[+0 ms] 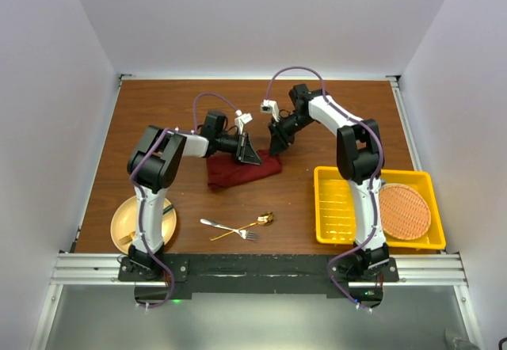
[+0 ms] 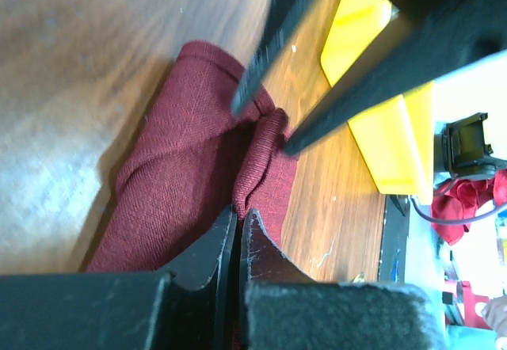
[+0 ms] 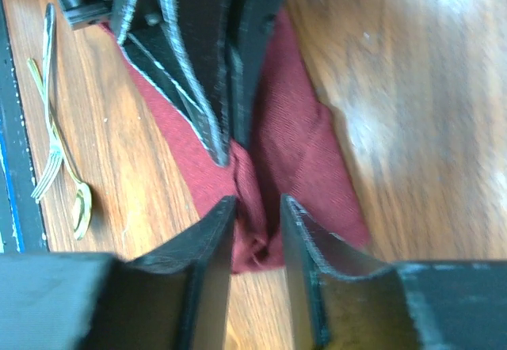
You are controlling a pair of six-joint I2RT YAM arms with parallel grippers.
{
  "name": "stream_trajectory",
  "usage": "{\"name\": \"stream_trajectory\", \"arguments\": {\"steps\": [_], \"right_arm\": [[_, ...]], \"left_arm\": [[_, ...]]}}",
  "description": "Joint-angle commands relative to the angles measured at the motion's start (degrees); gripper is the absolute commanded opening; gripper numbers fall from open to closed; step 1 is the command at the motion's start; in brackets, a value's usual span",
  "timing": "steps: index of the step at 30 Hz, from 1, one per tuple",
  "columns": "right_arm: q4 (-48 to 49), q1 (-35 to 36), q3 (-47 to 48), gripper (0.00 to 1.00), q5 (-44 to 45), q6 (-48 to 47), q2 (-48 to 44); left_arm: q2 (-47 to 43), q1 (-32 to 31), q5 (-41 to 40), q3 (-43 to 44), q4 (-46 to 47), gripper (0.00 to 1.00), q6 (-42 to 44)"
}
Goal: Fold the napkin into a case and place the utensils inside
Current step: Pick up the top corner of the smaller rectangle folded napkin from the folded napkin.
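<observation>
The maroon napkin (image 1: 238, 172) lies bunched in a rough strip at the table's middle. My left gripper (image 1: 252, 157) rests on its top edge, jaws shut on a raised fold of the cloth (image 2: 257, 160). My right gripper (image 1: 276, 149) is at the napkin's right end, jaws open and straddling the same ridge of cloth (image 3: 257, 207) without squeezing it. The silver fork (image 1: 218, 225) and gold spoon (image 1: 265, 218) lie crossed on the wood in front of the napkin. Both also show in the right wrist view, the fork (image 3: 47, 172) and the spoon (image 3: 81, 207).
A yellow tray (image 1: 333, 177) at the near right holds a round orange woven mat (image 1: 405, 211); its corner shows in the left wrist view (image 2: 384, 140). A pale yellow plate (image 1: 127, 225) sits at the near left beside the left arm's base.
</observation>
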Motion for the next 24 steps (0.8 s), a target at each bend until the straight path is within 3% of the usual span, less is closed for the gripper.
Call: {"name": "stream_trajectory", "arguments": {"steps": [1,6,9,12,18,24], "right_arm": [[-2.7,-2.1,0.8,0.4,-0.2,-0.5,-3.6],[-5.1,-2.1,0.7,0.51,-1.7,-2.2,-3.5],[-3.8,-2.1,0.5,0.51,-2.2,-0.9,-3.7],[-1.4,-1.7,0.0,0.48,-1.1,0.8,-3.8],[3.7,0.1,-3.4,0.32,4.5,2.7,-5.1],[4.1,0.4,-5.1,0.28,8.7,1.7,-4.4]], "left_arm": [[-4.6,-0.1,0.4,-2.1,7.7,0.0,-3.3],[-4.4,-0.1,0.4,-2.5,9.3,0.0,-4.4],[-4.9,-0.1,0.3,-2.5,9.2,0.0,-5.0],[-5.4,-0.1,-0.2,-2.7,8.4,0.0,-6.2],[-5.4,-0.1,-1.4,-3.0,7.8,0.0,-9.8],[-5.5,-0.1,-2.9,-4.8,8.5,0.0,-14.7]]}}
